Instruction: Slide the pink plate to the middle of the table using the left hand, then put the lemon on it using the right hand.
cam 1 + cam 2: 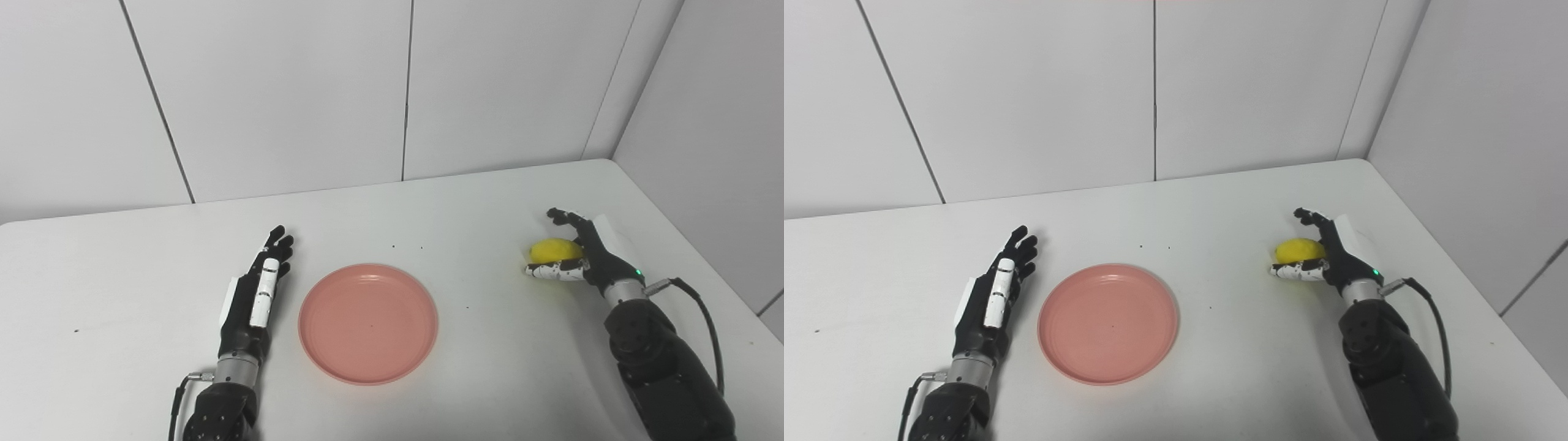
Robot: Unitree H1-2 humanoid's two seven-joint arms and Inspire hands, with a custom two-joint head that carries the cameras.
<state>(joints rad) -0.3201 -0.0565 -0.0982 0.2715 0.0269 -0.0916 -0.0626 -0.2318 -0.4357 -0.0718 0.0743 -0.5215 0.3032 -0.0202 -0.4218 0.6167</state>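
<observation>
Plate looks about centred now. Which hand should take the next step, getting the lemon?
Right. The right hand is already cupped around the lemon, thumb in front and fingers behind it. The left hand lies open on the far side of the pink plate, away from the lemon.

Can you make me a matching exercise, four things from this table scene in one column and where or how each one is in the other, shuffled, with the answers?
Things
1. pink plate
2. lemon
3. left hand
4. right hand

States
A. cupped around the yellow fruit
B. empty, lying near the middle of the table
C. open, flat, just left of the plate
D. between the fingers and thumb, on the right

Pairs: 1-B, 2-D, 3-C, 4-A
</observation>
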